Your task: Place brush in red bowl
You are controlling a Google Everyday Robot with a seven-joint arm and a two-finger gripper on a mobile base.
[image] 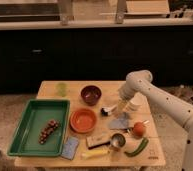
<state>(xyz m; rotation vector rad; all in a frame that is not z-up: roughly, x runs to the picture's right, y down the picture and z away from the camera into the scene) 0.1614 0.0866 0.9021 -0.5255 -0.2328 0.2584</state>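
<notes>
The red bowl (83, 120) stands at the middle of the wooden table (50, 90), right of the green tray. The brush (108, 110) lies to the right of the bowl, its small dark head toward the bowl and its pale handle running up and right under my arm. My gripper (120, 106) is low over the handle end of the brush, pointing down at the table. Part of the handle is hidden by the gripper.
A green tray (20, 136) holds a dark bunch. A dark maroon bowl (91, 93) and a green cup (62, 89) stand behind. A white cup (135, 103), grey cloth (121, 123), tomato (139, 129), green vegetable (137, 147), metal cup (118, 141) and wooden block brush (97, 141) crowd the front right, and a blue sponge lies beside the green tray.
</notes>
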